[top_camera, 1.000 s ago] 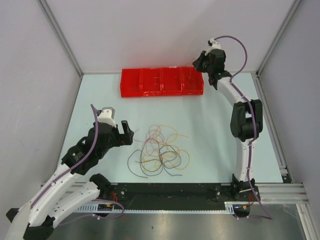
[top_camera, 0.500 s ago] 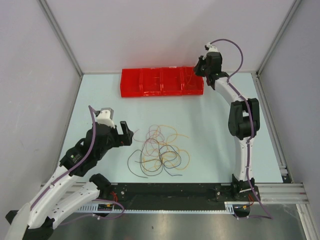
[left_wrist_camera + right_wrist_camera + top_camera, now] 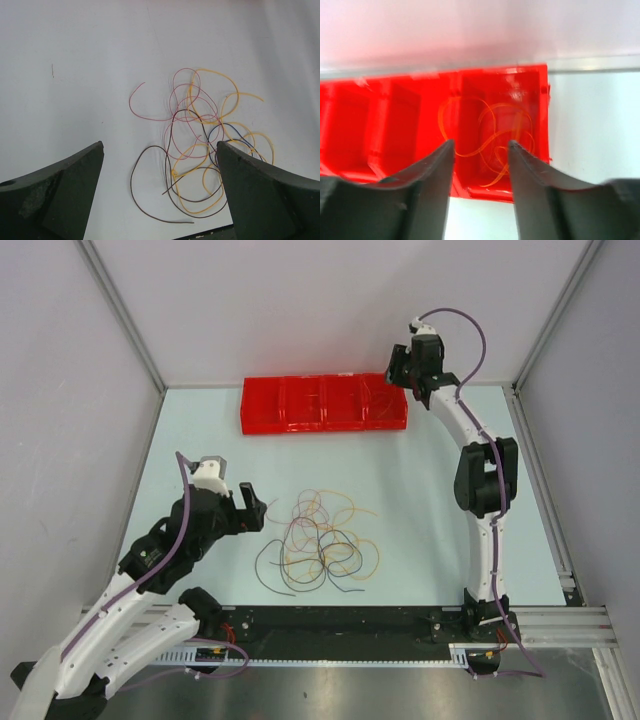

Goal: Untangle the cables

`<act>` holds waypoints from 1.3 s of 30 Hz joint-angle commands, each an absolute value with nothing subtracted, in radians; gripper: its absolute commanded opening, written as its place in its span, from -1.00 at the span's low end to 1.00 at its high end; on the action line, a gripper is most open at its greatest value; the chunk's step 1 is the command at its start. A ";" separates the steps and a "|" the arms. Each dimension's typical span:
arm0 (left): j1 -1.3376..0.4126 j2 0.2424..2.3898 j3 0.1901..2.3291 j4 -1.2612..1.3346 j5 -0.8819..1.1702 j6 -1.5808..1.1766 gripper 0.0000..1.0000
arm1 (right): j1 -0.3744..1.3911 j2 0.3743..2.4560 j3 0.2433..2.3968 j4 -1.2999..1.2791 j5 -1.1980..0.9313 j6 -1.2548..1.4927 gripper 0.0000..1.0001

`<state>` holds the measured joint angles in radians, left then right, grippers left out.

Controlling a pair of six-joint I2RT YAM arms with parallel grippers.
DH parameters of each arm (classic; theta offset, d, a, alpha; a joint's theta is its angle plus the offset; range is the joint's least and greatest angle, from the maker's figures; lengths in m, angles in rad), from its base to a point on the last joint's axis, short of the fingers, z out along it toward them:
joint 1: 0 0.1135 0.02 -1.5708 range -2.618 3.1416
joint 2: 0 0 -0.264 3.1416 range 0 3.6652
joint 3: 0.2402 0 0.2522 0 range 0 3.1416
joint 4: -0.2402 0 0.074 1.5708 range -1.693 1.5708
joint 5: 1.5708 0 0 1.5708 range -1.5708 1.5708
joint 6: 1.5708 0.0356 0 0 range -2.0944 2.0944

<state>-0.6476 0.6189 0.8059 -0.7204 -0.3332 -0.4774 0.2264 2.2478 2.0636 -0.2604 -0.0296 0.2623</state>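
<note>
As seen from above, the cables (image 3: pixel 320 540) lie in one loose tangle on the table (image 3: pixel 420 500), near its front edge and about midway across. Pink-red, yellow-orange, dark brown and navy loops cross one another, and a brown strand trails out on the side nearest the left arm.

Left gripper (image 3: pixel 256 506): high over the table just beside the tangle and apart from it, jaws spread wide and holding nothing. Its wrist view looks between the two fingers straight onto the wires.

Right gripper (image 3: pixel 481 145): reached to the far edge, above the right-hand end of the tray (image 3: pixel 300 428), a red bin of several compartments set along the back of the table. Its jaws stand parted with nothing between them. Below the gap, an orange cable (image 3: pixel 496 134) lies coiled in the tray's rightmost compartment, well apart from the tangle.
</note>
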 commanded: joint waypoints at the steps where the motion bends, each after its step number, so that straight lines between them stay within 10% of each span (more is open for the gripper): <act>1: -0.643 0.621 0.801 -0.709 -0.327 -0.469 0.99 | 0.235 2.217 2.226 -0.345 0.043 0.233 0.25; 5: -0.643 0.632 0.801 -0.710 -0.334 -0.472 1.00 | 0.248 2.154 2.243 -0.402 0.081 0.239 0.63; 17: -0.638 0.681 0.790 -0.631 -0.208 -0.454 1.00 | 0.351 1.655 1.446 -0.299 0.091 0.399 0.57; 39: -0.884 1.391 0.914 -0.284 -0.281 -0.618 0.63 | 0.489 1.537 1.201 -0.407 0.000 0.370 0.48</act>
<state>-0.8711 1.3174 0.8185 -0.3767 -0.2607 -0.5770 0.4885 1.5955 1.2072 -0.4225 -0.0135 0.3729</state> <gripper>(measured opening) 0.834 0.741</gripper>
